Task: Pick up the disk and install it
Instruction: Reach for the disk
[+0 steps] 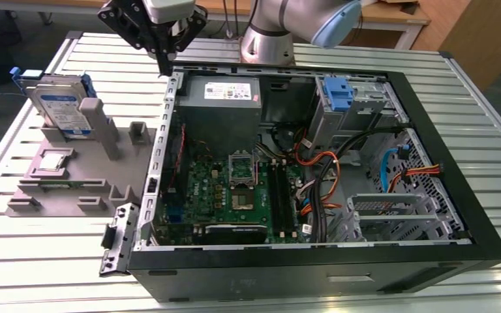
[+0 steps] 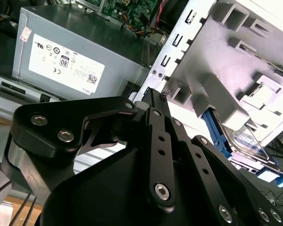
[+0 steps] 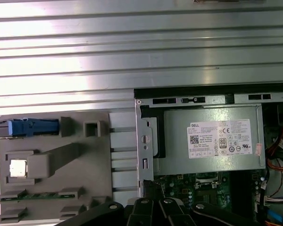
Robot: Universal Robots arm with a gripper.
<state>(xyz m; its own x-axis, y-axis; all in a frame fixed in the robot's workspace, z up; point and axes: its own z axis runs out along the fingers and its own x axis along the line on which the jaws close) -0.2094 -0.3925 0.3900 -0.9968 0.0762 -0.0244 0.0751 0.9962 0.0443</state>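
Barely started: the disk is sitting upright in its grey stand, and the gripper is hovering clenched, empty, over the computer case edge.

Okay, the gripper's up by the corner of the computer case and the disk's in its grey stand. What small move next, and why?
Probably shift the gripper toward the exterior view's left, over the disk. It hangs shut and empty above a corner of the computer case, while the disk stands upright in the grey holder, untouched.
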